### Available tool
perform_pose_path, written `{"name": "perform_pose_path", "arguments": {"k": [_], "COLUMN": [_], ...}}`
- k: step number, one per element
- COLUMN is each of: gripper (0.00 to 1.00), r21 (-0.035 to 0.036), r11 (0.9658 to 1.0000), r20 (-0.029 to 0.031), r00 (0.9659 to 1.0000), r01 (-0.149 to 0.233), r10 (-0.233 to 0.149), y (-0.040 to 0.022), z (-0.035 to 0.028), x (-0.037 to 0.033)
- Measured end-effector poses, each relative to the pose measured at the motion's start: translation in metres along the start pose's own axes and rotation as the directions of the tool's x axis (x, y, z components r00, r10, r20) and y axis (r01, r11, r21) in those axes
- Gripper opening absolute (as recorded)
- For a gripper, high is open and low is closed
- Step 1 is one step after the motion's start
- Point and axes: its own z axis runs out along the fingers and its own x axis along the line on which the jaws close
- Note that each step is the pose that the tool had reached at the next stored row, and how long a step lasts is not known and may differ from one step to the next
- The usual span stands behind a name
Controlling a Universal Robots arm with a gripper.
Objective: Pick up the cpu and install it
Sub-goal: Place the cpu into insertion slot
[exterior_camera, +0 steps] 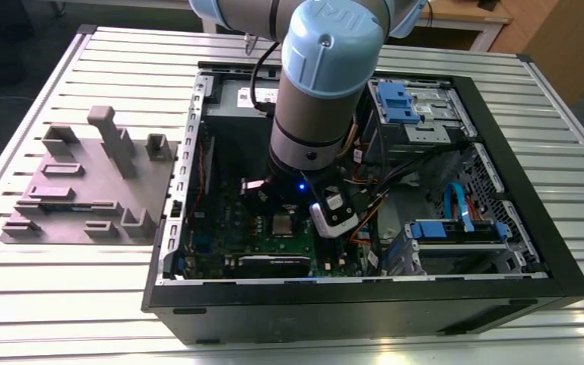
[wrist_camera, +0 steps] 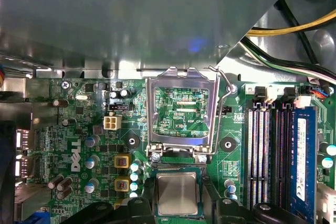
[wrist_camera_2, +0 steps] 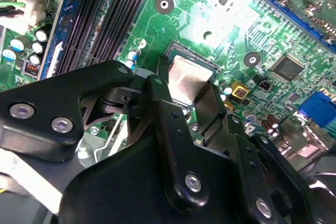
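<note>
End effector [wrist_camera_2: 187,85] looks clamped on the cpu [wrist_camera: 177,192], holding it over the motherboard [wrist_camera: 73,124] just beside the raised load frame [wrist_camera: 152,109]; I fear any tilt or offset in lowering would bend contacts; that frame could snag the chip.

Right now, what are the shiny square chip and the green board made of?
The cpu: its top looks like metal, silver-grey and smooth, because it reflects light with a dull gleam. The board: probably a stiff laminate with a glossy green coating; thin printed lines show across it and small parts are soldered on.
</note>
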Motion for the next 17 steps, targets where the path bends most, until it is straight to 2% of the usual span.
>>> {"name": "perform_pose_path", "arguments": {"k": [9, 10, 11, 12, 17], "gripper": [0.46, 0.52, 0.52, 0.58, 0.58], "r21": [-0.0007, -0.0004, -0.0003, -0.0002, 0.0001], "r11": [1.0000, 1.0000, 1.0000, 1.0000, 1.0000], "r20": [0.0002, 0.0001, 0.0000, 0.0000, -0.0001], "r00": [1.0000, 1.0000, 1.0000, 1.0000, 1.0000], "r01": [0.000, 0.000, 0.000, 0.000, 0.000], "r10": [0.000, 0.000, 0.000, 0.000, 0.000], "y": [0.0001, 0.0000, 0.0000, 0.0000, 0.0000], "z": [0.0001, 0.0001, 0.0001, 0.0000, -0.0003], "x": [0.0000, 0.0000, 0.0000, 0.0000, 0.0000]}}
